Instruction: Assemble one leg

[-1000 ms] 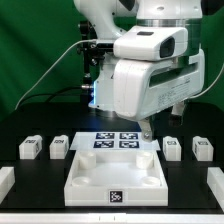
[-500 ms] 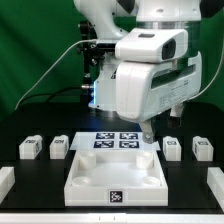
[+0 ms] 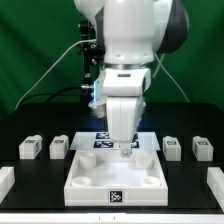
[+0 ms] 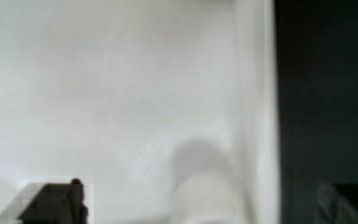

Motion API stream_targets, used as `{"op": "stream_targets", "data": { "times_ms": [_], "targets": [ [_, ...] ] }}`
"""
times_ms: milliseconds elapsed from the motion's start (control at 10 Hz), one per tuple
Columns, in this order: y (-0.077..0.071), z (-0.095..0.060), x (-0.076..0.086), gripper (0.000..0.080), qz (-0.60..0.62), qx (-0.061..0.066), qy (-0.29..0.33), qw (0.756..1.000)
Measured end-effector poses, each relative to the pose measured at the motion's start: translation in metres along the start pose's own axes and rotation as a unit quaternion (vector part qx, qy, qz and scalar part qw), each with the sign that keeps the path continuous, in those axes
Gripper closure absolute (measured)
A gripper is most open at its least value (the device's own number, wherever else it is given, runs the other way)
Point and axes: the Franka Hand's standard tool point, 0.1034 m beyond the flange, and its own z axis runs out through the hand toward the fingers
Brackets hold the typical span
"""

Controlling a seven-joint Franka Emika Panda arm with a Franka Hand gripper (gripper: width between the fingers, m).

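Four alike white legs lie in a row on the black table: two at the exterior view's left (image 3: 29, 148) (image 3: 59, 147) and two at its right (image 3: 171, 147) (image 3: 201, 149), each with a tag on its blocky end. My gripper (image 3: 124, 149) points down over the back edge of the large white square panel (image 3: 95, 180), between the two pairs of legs. In the wrist view the fingertips (image 4: 55, 200) stand wide apart, the left over the panel's white surface (image 4: 140, 100) and the right over the black table, with nothing held between them. The gripper (image 4: 202, 205) is open and touches no leg.
The marker board (image 3: 104, 140) lies behind the panel, partly hidden by the arm. White parts sit at the front left (image 3: 5, 180) and front right (image 3: 214, 182) corners. Green backdrop and cables stand behind the arm.
The arm has swung round and moved toward the exterior view's left; the gripper has come down from over the marker board's right side to the panel's back edge.
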Motion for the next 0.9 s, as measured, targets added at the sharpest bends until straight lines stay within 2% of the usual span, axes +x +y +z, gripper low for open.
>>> {"op": "stream_targets", "data": {
  "times_ms": [200,500,600,700,800,900],
  "targets": [
    [-0.008,0.017,-0.015,0.0150,-0.050,0.003,0.003,0.999],
    [-0.008,0.020,-0.015,0.0159,-0.040,0.004,0.003,0.999],
    [-0.008,0.020,-0.015,0.0335,-0.040,0.004,0.003,0.999],
    [-0.008,0.020,-0.015,0.0335,-0.040,0.004,0.003,0.999],
    [-0.008,0.020,-0.015,0.0571,-0.040,0.004,0.004,0.999],
    [-0.008,0.020,-0.015,0.0705,-0.040,0.004,0.004,0.999]
  ]
}}
